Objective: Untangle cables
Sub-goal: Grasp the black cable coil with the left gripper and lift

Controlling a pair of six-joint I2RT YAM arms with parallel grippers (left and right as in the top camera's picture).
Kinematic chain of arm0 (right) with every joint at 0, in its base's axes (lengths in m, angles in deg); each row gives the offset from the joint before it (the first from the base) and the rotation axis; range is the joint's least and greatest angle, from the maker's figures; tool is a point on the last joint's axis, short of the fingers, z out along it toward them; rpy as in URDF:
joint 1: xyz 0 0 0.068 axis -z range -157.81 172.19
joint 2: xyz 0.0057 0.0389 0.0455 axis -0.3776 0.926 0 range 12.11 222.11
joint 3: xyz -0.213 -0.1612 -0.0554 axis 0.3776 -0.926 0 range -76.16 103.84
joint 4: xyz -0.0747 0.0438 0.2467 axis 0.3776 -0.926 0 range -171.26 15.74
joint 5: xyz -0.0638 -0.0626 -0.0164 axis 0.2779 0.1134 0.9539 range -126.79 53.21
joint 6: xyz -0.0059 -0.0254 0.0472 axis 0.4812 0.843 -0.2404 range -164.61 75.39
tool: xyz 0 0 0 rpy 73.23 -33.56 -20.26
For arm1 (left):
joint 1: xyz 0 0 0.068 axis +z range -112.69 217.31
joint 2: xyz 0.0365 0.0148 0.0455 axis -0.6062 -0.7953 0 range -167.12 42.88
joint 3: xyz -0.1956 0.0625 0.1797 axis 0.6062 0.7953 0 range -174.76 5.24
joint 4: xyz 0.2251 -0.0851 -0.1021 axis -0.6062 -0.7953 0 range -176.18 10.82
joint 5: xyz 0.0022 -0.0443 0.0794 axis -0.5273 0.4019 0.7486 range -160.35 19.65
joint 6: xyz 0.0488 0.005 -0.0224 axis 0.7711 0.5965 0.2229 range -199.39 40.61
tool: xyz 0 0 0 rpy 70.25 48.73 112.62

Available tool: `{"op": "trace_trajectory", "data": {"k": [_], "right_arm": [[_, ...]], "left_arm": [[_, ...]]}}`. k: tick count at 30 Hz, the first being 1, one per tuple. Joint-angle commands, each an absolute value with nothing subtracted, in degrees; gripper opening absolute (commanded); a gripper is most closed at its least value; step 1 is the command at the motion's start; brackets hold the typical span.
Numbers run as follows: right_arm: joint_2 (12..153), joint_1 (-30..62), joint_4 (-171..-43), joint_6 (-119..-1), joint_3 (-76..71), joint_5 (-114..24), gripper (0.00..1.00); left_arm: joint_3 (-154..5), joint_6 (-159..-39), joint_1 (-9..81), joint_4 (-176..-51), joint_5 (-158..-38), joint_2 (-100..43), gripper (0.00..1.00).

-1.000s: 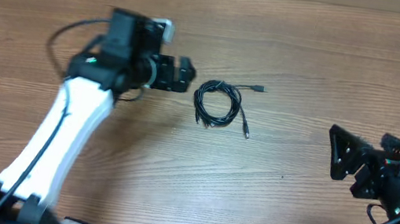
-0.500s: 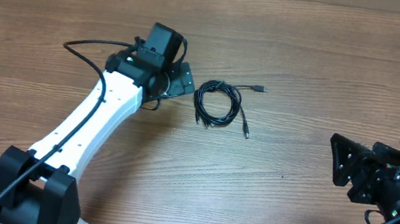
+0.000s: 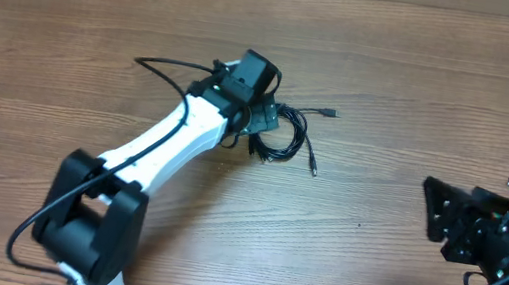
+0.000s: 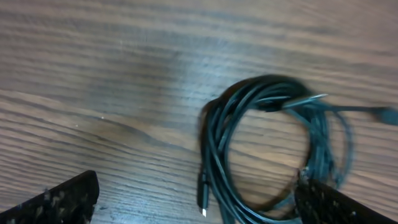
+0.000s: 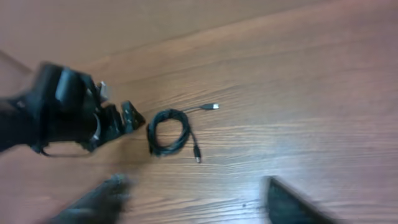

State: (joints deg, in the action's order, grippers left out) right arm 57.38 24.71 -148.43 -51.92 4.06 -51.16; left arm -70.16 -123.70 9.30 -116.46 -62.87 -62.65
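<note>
**Left claw** [image 4: 199,208]: I am holding it released, fingers [image 4: 59,199] spread wide, hovering low over the wooden table [image 4: 93,74].

**Cables** [image 4: 267,149]: thin black cords, lying wound in one loose ring just ahead of my left fingertips and reaching into the gap between them. I cannot tell whether any finger is touching them. One plug [image 4: 202,186] is pointing back toward the claw. Another lead [image 4: 379,115] is trailing off to the claw's right, blurred.

**Right claw** [image 5: 196,202]: I am holding it released as well, both fingers blurred, with the ring lying well apart, far ahead of it.
</note>
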Motion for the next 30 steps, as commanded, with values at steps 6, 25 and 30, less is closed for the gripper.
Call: {"op": "trace_trajectory", "data": {"k": [6,25,30], "right_arm": [[57.5,24.5,-148.1,-51.7,5.2,-50.3,0.87],[57.5,24.5,-148.1,-51.7,5.2,-50.3,0.9],[57.5,24.5,-148.3,-51.7,5.2,-50.3,0.9]], "left_arm": [[-70.7,-124.6,10.0,-116.2,-64.9,-69.4,1.0],[-70.7,-123.8,10.1,-113.5,-65.9,-69.6,0.76],[-70.7,-123.9,9.9,-112.6,-65.9,-69.6,0.71]]}}
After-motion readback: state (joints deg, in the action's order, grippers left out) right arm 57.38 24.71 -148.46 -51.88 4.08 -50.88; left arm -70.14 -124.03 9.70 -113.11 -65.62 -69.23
